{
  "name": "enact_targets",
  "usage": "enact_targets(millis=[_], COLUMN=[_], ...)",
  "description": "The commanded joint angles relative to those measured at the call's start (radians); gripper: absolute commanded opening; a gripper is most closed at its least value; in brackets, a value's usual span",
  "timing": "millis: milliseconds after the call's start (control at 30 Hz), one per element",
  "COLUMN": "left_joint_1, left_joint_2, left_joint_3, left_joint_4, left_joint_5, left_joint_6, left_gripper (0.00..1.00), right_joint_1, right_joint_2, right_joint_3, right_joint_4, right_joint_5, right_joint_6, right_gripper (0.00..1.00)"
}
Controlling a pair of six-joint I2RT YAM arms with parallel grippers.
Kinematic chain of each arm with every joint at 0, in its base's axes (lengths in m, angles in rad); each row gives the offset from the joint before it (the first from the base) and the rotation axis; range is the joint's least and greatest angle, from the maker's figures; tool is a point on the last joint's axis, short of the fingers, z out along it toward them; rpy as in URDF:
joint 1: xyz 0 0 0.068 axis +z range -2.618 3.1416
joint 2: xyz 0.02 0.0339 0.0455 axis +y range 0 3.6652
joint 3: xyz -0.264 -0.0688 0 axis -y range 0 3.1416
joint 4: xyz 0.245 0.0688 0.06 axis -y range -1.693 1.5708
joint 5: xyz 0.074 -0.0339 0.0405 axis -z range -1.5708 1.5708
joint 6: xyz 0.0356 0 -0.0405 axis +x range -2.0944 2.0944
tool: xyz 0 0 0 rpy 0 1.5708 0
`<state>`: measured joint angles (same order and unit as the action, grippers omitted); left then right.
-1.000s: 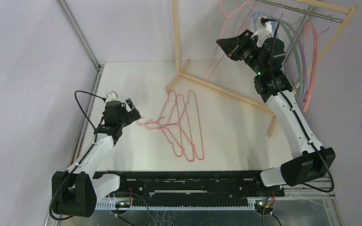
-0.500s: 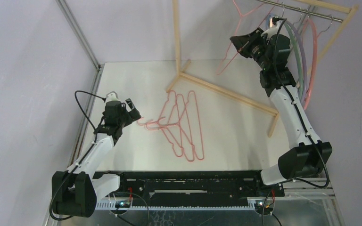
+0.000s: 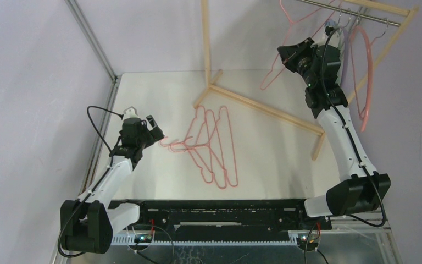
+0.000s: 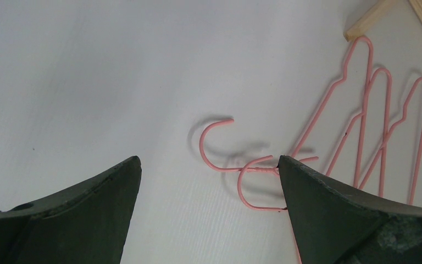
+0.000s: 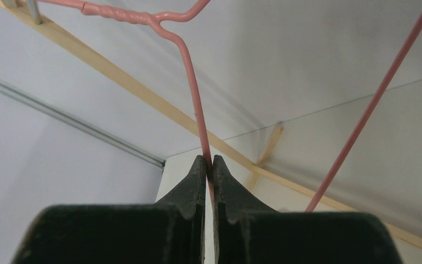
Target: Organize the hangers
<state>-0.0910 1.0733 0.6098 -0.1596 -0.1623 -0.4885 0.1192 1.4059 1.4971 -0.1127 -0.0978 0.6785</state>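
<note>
progress looks partial: your right gripper is pinched tight on one pink hanger up at the rail, beside a hung salmon hanger. well below the rail, several pink hangers lie on the table; your left gripper gapes empty by their hooks.

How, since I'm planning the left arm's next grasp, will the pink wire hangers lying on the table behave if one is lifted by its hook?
Probably light: the pink wire hangers are thin open outlines. They overlap, hooks crossing, so one may drag its neighbours. Lying flat on the smooth table, they could slide when nudged.
</note>
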Motion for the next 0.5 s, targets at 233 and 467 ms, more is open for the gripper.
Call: enact_targets(millis=[233,467], left_joint_1=[0.006,0.006], left_joint_2=[0.004,0.005], left_joint_3=[0.047,0.042], left_joint_4=[0.032,0.041], left_joint_5=[0.001,0.007], left_joint_6=[0.013,0.008], left_gripper=[1.0,1.0], right_joint_1=[0.015,0.096], right_joint_2=[-0.065,-0.113], right_joint_3=[-0.008,0.017], right_joint_4=[-0.089,-0.118], right_joint_5=[0.096,0.161], right_joint_6=[-0.029,-0.085], right_gripper=[0.34,0.51])
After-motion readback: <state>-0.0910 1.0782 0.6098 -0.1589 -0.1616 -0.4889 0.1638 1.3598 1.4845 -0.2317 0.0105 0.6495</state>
